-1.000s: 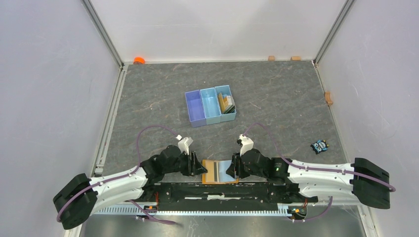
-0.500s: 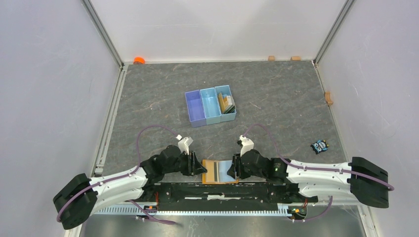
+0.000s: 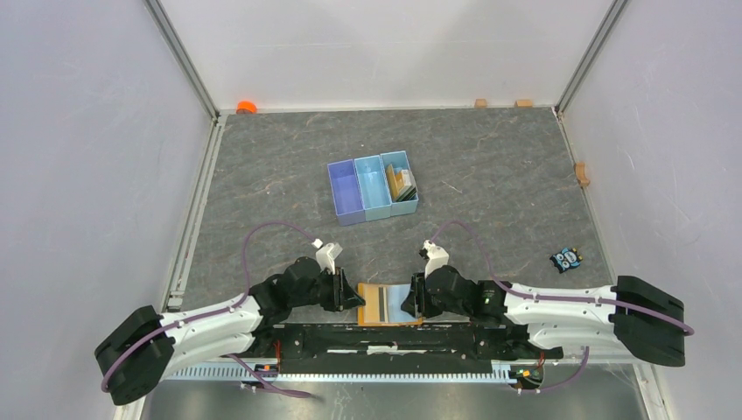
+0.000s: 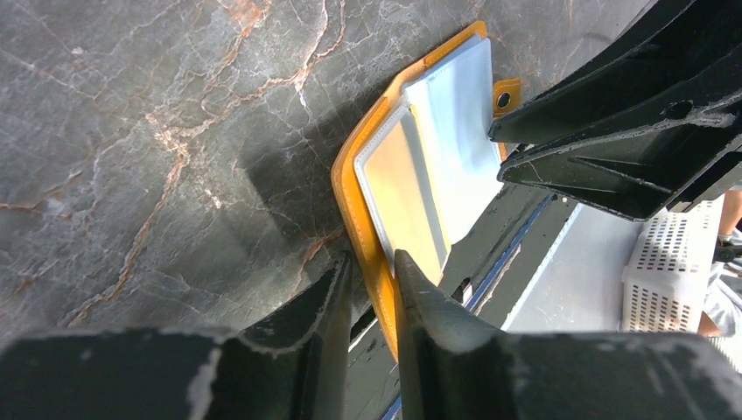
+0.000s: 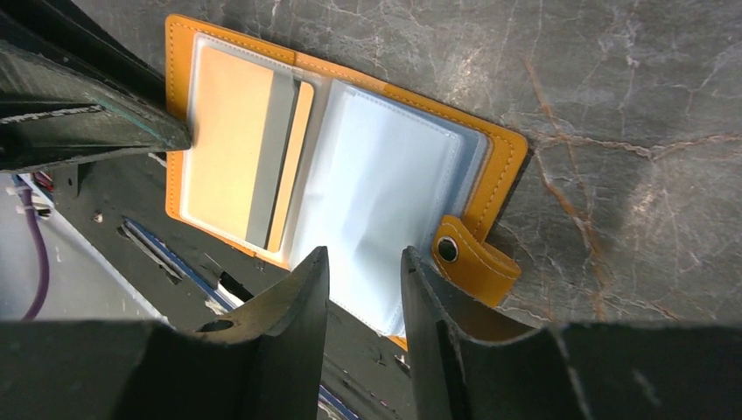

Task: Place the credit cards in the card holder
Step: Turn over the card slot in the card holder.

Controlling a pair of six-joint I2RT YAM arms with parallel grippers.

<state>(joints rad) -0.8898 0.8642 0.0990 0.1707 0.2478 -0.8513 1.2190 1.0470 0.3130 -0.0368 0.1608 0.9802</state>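
The card holder [image 5: 350,166] lies open at the near edge of the table [image 3: 490,175], between the two grippers, with its near side hanging over the black base rail [image 3: 394,337]. The left gripper [image 4: 372,297] is set astride the orange edge of the left cover, jaws narrowly apart; whether that edge is actually pinched cannot be told. The right gripper [image 5: 365,280] is placed over the near edge of the right half, jaws apart, with a pale-blue sleeve showing between them. A grip there cannot be confirmed either.

Several risks are judged likely. Because of the overhang, the card holder could be dragged off the table onto the rail by a pull toward the arms. If only one side is truly held, the covers could fold shut once the other side is let go. The clear sleeves could be strained if the two halves are drawn apart too hard. The gold card [image 5: 227,149] already in the left sleeve could be shaken out by a tilt.

The card holder is orange-tan with stitched borders and a clasp tab [image 5: 468,254] at its right edge. The other credit cards [image 3: 402,182] are seen bunched together, in the right compartment of the blue tray [image 3: 347,191].
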